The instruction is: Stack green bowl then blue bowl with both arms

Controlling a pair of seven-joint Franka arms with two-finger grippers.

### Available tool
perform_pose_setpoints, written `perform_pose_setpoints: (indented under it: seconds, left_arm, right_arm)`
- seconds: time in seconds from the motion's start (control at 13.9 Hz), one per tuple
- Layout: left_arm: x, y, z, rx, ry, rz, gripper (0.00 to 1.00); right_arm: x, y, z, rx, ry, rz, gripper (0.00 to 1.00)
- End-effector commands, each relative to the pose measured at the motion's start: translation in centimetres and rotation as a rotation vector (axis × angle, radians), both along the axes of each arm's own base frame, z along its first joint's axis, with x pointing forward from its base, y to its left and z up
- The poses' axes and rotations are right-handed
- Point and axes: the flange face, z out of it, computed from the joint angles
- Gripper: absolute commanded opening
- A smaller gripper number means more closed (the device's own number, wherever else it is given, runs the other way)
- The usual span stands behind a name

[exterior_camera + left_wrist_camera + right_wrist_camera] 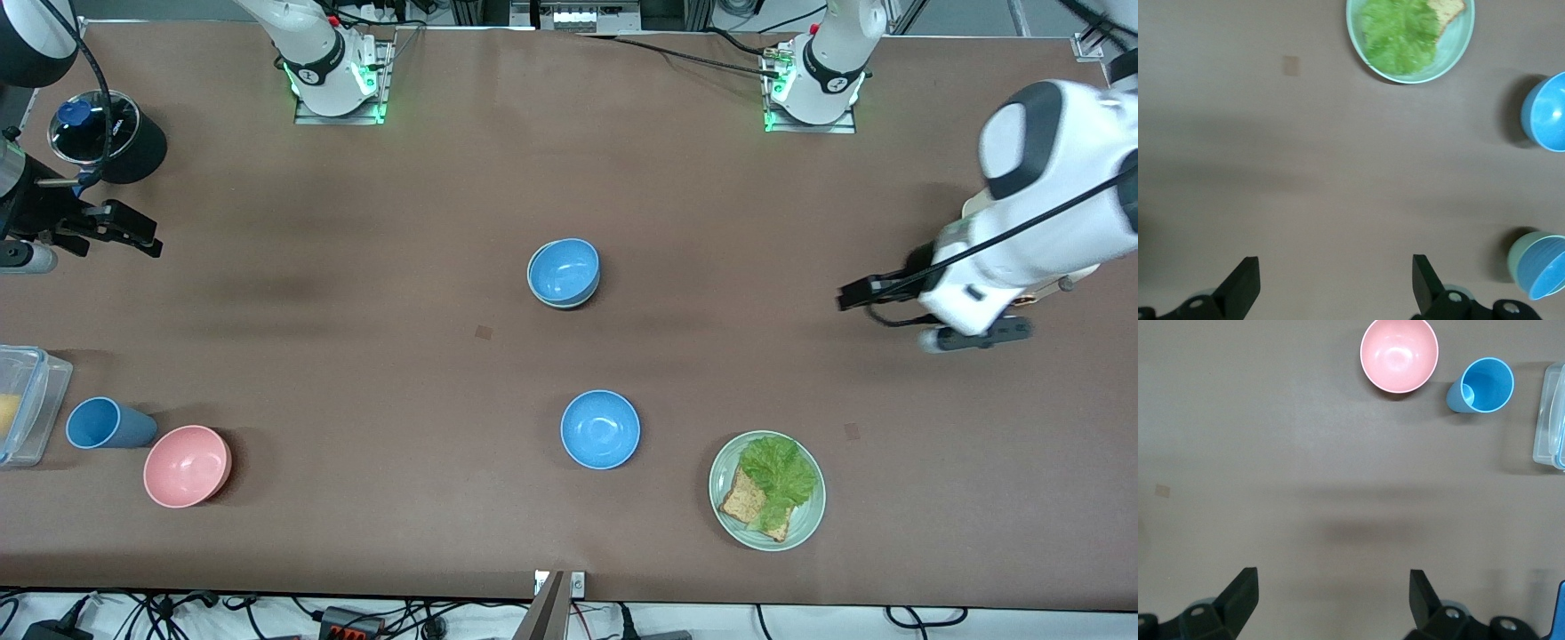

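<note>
A blue bowl [563,269] sits nested inside the green bowl [564,305] at the table's middle; only the green bowl's rim and side show. The stack also shows in the left wrist view, blue bowl [1542,267] in green bowl [1518,257]. A second blue bowl [600,428] stands alone, nearer the front camera, and also shows in the left wrist view [1546,112]. My left gripper [855,293] hangs open and empty over bare table at the left arm's end [1335,280]. My right gripper [133,236] hangs open and empty over bare table at the right arm's end [1331,597].
A pale-green plate [805,524] [1458,47] with lettuce and bread lies near the front edge. A pink bowl [187,465] [1399,355], a blue cup [107,423] [1481,385] and a clear container [22,404] [1550,420] stand at the right arm's end, with a black round pot [107,138] near the bases.
</note>
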Motion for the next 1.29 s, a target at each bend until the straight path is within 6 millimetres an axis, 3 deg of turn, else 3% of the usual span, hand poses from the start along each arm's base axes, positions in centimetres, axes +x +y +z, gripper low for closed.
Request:
perform_pose_setpoints:
  seconds: [0.0,0.07,0.36,0.58,0.93,1.15,1.22]
  left_arm:
    - [-1.8,1.2,4.1,0.087,-0.017,-0.058,1.0]
    - [-2.0,0.9,5.6,0.108,-0.031,-0.069,1.0]
    - [-2.5,1.1,7.0,0.116,0.004,-0.048,1.0]
    - [-2.5,-0.7,8.5,0.114,-0.015,-0.077,1.0]
    - [-2.6,-0.6,8.3,0.143,-0.002,-0.094,1.0]
    - [-2.3,-0.6,9.1,0.17,-0.015,-0.101,1.0]
    - [-2.4,-0.6,8.9,0.17,-0.003,-0.102,1.0]
  right_arm:
    - [-0.2,0.1,0.6,-0.015,-0.009,0.004,1.0]
    - [-0.1,0.2,0.8,-0.015,-0.012,0.005,1.0]
    - [-0.2,0.1,0.8,-0.014,-0.007,0.0,1.0]
    - [-0.2,0.1,1.0,-0.015,-0.012,0.0,1.0]
    - [-0.2,0.2,0.8,-0.015,-0.007,0.002,1.0]
    - [-0.3,-1.8,0.8,-0.009,-0.007,-0.023,1.0]
    - [-0.2,-0.9,0.8,-0.006,-0.007,-0.009,1.0]
